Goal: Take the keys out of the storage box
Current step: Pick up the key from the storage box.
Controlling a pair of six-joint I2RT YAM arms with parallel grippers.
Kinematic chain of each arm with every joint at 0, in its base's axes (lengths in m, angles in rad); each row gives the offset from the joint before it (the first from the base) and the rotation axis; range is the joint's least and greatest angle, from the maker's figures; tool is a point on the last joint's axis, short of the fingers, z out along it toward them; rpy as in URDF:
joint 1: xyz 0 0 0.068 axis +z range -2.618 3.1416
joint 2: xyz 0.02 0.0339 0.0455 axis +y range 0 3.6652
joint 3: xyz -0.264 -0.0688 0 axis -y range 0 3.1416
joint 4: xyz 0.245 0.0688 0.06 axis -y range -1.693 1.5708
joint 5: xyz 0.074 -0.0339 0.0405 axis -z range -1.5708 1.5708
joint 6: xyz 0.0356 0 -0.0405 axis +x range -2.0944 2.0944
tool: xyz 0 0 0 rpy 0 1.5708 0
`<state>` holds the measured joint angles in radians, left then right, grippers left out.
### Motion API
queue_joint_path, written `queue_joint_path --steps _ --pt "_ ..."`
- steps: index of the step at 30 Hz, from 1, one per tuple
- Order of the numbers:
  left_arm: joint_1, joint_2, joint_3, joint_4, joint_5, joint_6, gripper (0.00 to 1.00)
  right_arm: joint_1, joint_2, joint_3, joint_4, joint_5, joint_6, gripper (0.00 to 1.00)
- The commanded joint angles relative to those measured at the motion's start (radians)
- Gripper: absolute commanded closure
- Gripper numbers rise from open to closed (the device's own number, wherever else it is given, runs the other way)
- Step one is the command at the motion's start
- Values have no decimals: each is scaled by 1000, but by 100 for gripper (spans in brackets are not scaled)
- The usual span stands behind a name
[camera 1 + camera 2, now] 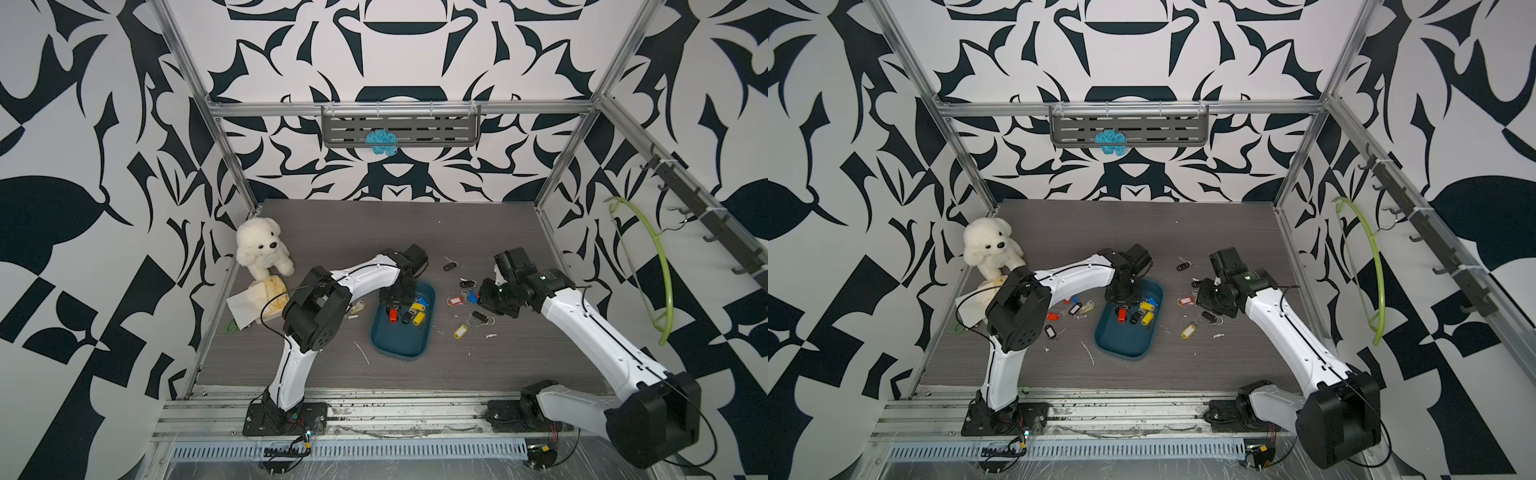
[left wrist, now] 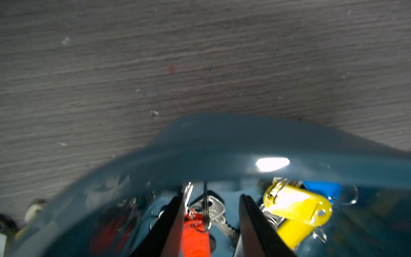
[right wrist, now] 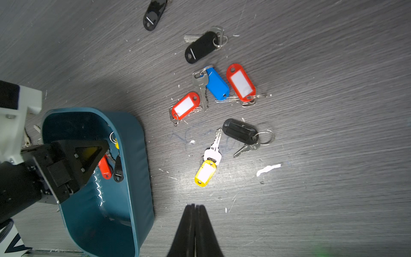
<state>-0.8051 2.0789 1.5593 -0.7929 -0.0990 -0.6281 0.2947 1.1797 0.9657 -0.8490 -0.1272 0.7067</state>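
Storage box (image 1: 399,347) sits near the middle of the table (image 1: 374,232), its long side running away from the arm bases. We find the left gripper (image 2: 213,195) lowered into the box's far end with its jaws apart, straddling a silver key (image 2: 214,209) and a red tag (image 2: 195,235). One finger (image 2: 175,213) lies against the tag and the other stands clear of the key, so nothing is pinched. Just beside them in the box we note a yellow tag (image 2: 295,207) and a blue tag (image 2: 322,189), close to the wall. In both top views the keys (image 1: 409,311) inside the box bunch at that far end, and the near half shows bare floor. The right gripper (image 3: 195,205) hangs above the table on the box's right, fingers pressed together and empty. Near it loose keys (image 3: 216,89) lie scattered on the tabletop, with red, blue, black and yellow tags, all apart from the box. In a top view we also see tagged keys (image 1: 1074,309) on the box's left, partly behind the left arm. A plush bear (image 1: 262,247) sits at the table's far left edge, well apart from the box.
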Motion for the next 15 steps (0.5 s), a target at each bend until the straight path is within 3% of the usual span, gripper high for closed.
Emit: queue_joint_path --steps 1,10,15 --pt "1 13 4 -9 15 9 59 -2 3 13 -16 -2 -6 92" --pt "1 26 16 -19 19 11 81 -2 4 18 -16 -2 -8 93" --pt "1 24 24 -20 18 16 100 -2 5 19 -16 -1 -8 93"
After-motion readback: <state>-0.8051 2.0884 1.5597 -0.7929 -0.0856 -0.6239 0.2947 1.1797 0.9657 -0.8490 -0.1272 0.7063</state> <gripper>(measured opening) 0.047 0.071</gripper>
